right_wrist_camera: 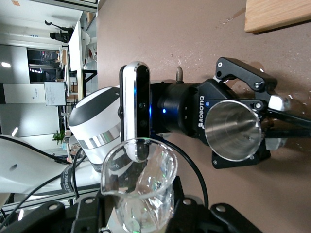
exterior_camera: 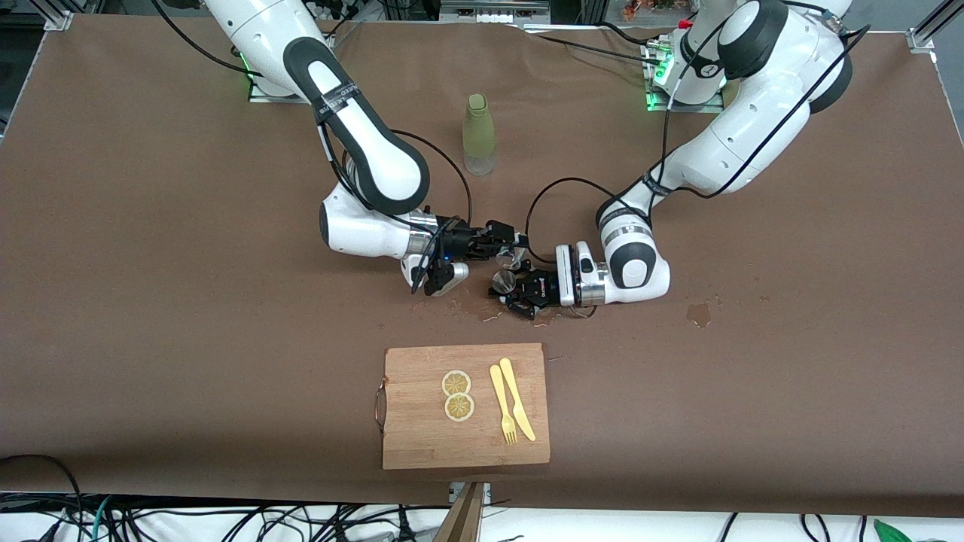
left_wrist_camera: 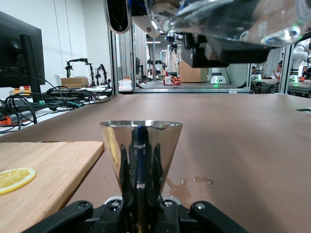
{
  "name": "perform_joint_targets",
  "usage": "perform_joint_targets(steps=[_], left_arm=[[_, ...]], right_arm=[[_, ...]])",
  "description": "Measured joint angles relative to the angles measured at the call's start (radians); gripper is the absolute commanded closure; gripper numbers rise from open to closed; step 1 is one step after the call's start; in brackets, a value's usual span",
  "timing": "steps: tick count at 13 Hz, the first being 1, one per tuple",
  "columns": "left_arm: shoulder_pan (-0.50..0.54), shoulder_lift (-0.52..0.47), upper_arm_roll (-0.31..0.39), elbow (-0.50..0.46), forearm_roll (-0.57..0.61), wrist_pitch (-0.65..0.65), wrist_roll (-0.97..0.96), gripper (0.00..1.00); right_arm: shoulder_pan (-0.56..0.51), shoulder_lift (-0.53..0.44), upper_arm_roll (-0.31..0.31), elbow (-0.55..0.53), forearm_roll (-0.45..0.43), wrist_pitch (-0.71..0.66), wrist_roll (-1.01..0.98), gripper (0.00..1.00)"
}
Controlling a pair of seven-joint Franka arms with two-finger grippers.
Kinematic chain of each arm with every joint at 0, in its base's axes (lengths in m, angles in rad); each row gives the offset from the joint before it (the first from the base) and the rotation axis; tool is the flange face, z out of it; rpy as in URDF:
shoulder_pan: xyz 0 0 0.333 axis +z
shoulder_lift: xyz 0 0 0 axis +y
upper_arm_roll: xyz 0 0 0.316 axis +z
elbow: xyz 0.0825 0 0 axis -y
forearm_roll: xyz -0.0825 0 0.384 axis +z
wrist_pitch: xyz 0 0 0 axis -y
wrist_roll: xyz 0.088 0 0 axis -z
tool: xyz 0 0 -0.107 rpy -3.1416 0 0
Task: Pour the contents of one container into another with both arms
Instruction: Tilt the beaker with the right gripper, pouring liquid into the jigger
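Mid-table, between bottle [exterior_camera: 480,135] and cutting board [exterior_camera: 465,406]: left gripper [exterior_camera: 520,292] clamped on upright steel cup [exterior_camera: 503,282]. Right gripper [exterior_camera: 512,245] clamped on glass beaker [right_wrist_camera: 140,187], tipped on its side, spout just above cup mouth, long axis pointing toward left arm's end. Spilled drops on table [exterior_camera: 151,301] around cup.

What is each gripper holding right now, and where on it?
Left gripper grips the steel cup low on its narrow base. Right gripper holds the clear glass beaker by its lower body, tilted over the cup.
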Motion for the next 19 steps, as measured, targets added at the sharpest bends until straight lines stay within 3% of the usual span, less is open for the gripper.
perform_joint_targets(steps=[10, 19], left_arm=[[-0.002, 0.004, 0.0, 0.0, 0.0, 0.0, 0.002, 1.0], [-0.002, 0.004, 0.0, 0.0, 0.0, 0.0, 0.002, 1.0]], right_arm=[[0.001, 0.019, 0.0, 0.022, 0.099, 0.002, 0.014, 0.8], [0.0, 0.019, -0.004, 0.023, 0.11, 0.004, 0.015, 0.8]])
